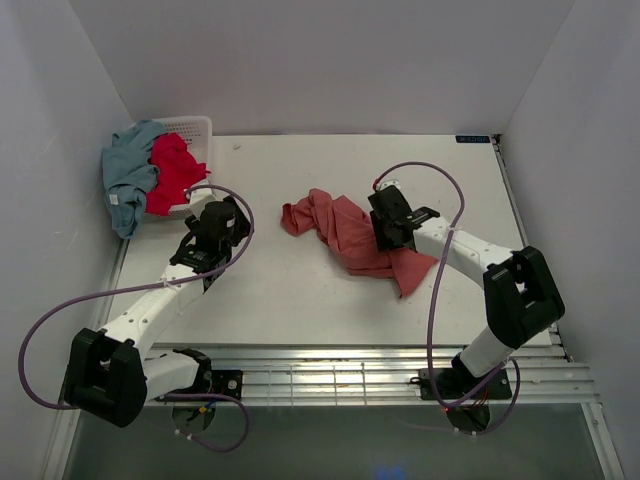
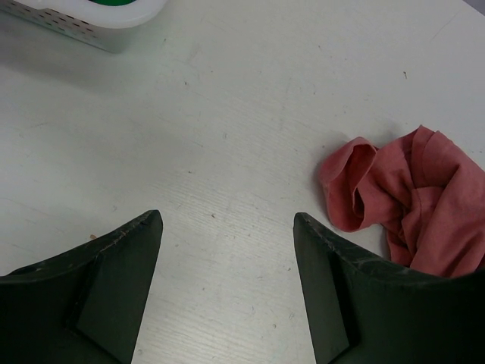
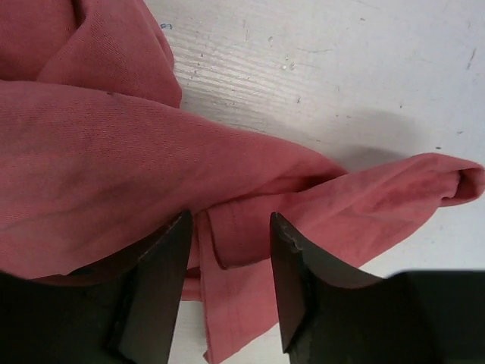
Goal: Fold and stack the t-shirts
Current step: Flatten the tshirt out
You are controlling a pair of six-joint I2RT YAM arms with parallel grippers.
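Observation:
A dusty salmon-red t-shirt (image 1: 340, 232) lies crumpled on the white table, right of the middle. My right gripper (image 1: 384, 232) is down on its right part. In the right wrist view the jaws (image 3: 231, 220) stand apart with a folded hem of this shirt (image 3: 114, 152) between them. A bright crimson t-shirt (image 1: 172, 172) and a grey-blue t-shirt (image 1: 128, 170) hang over the basket at the back left. My left gripper (image 1: 228, 218) hovers near the basket, wide open (image 2: 227, 220) over bare table, with the salmon shirt (image 2: 409, 197) off to its right.
The white lattice basket (image 1: 195, 130) stands in the back left corner, and its near wall (image 2: 98, 26) shows in the left wrist view. White walls enclose the table on three sides. A slatted metal rail (image 1: 350, 375) runs along the near edge by the arm bases.

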